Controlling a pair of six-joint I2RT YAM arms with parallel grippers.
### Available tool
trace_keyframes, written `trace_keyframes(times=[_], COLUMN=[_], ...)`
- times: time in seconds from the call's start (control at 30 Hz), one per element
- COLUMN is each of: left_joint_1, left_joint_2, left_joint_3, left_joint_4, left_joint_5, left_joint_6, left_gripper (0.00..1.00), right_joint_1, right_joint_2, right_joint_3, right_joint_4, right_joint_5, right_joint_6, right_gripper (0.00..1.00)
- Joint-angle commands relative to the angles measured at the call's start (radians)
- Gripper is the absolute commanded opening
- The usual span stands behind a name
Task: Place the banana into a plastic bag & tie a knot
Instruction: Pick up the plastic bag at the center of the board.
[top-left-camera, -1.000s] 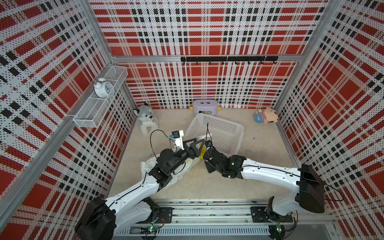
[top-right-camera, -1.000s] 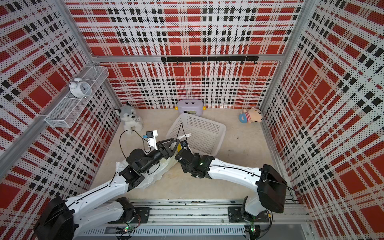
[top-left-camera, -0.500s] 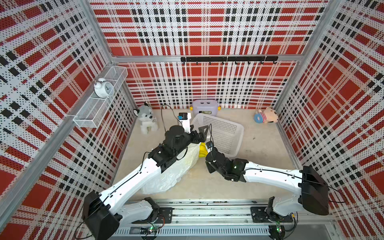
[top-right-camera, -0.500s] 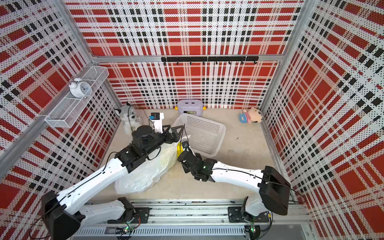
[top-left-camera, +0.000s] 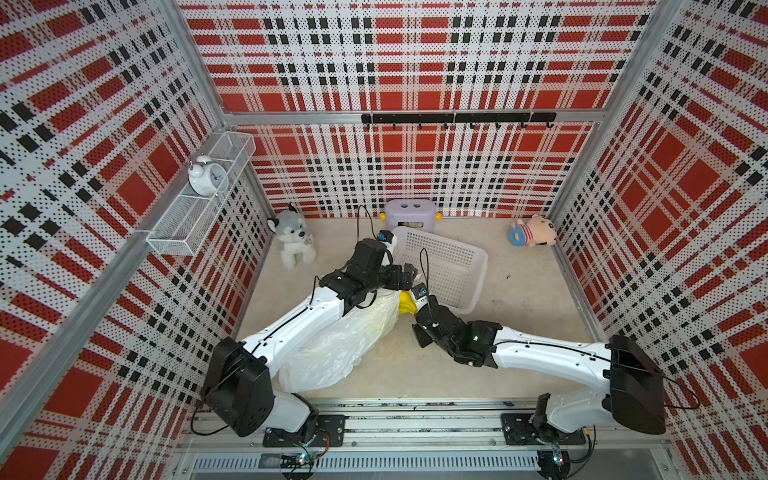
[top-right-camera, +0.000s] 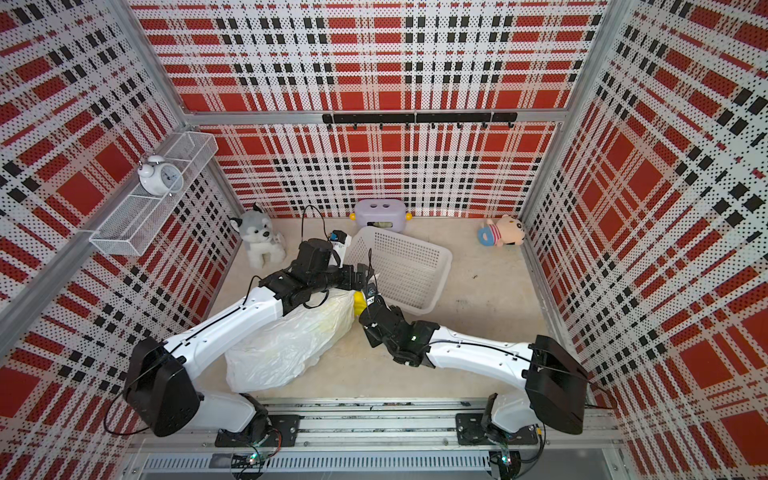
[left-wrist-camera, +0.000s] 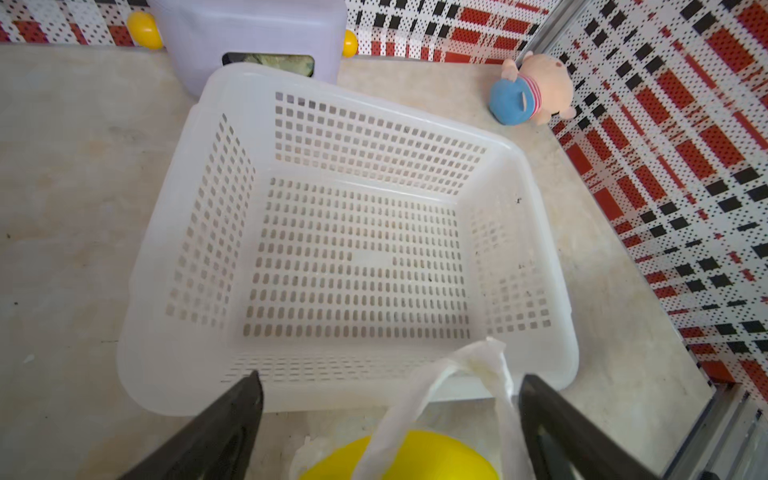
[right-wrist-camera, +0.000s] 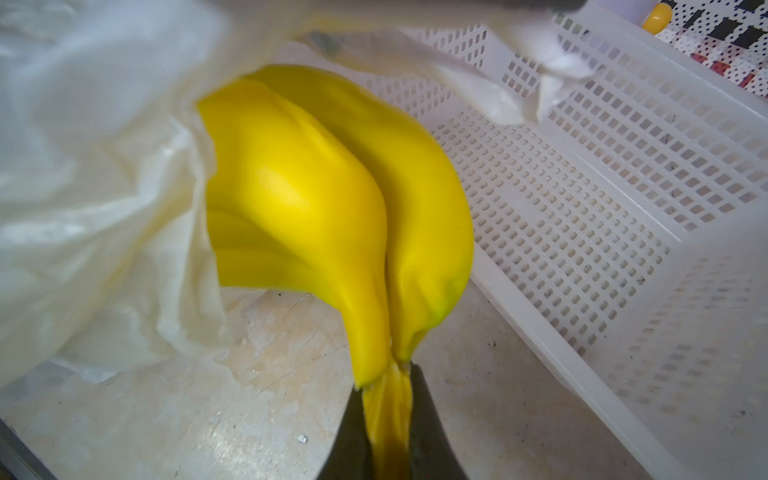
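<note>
Beside the basket (top-left-camera: 478, 270), right gripper (right-wrist-camera: 386, 386) is pinching the banana (right-wrist-camera: 311, 187) stem, bunch partly inside the plastic bag (top-left-camera: 345, 345); left gripper (left-wrist-camera: 388, 376) is hovering spread wide around a bag handle.

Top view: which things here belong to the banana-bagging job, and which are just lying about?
Part of the job: banana, held at its stem by the shut right tool; plastic bag; open left tool at the bag's handle.

Just lying about: white basket, husky plush, pig plush, purple box, alarm clock, wire shelf, hook rail.
</note>
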Motion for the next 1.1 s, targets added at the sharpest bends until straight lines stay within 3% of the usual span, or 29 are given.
trace_keyframes(times=[0.0, 0.23, 0.27, 0.33, 0.47, 0.57, 0.73, 1.0, 1.07], left_joint_1=[0.001, 0.005, 0.006, 0.008, 0.012, 0.015, 0.022, 0.074, 0.079], left_joint_2=[0.017, 0.025, 0.024, 0.024, 0.024, 0.023, -0.028, -0.143, -0.149], left_joint_3=[0.013, 0.013, 0.010, 0.005, 0.014, 0.051, 0.062, -0.189, -0.234], left_joint_4=[-0.036, -0.053, -0.054, -0.054, -0.037, -0.005, 0.162, 0.686, 0.730], left_joint_5=[0.081, 0.197, 0.208, 0.226, 0.230, 0.254, 0.339, 0.509, 0.503], left_joint_6=[0.047, 0.078, 0.079, 0.081, 0.068, 0.047, -0.046, -0.329, -0.349], left_gripper=[0.98, 0.99, 0.95, 0.79, 0.29, 0.00, 0.00, 0.00, 0.00], right_joint_1=[-0.001, -0.002, -0.001, 0.000, -0.001, -0.001, -0.002, 0.007, 0.009], right_joint_2=[-0.045, -0.049, -0.050, -0.056, -0.077, -0.094, -0.105, -0.002, 0.029], right_joint_3=[-0.013, -0.016, -0.015, -0.014, -0.024, -0.039, -0.054, 0.082, 0.119], right_joint_4=[0.082, 0.078, 0.073, 0.067, 0.075, 0.112, 0.173, 0.072, 0.043], right_joint_5=[0.007, 0.029, 0.038, 0.053, 0.062, 0.043, -0.017, -0.076, -0.042], right_joint_6=[-0.019, -0.047, -0.051, -0.058, -0.078, -0.097, -0.152, -0.338, -0.364], right_gripper=[0.00, 0.00, 0.00, 0.00, 0.00, 0.00, 0.00, 0.00, 0.15])
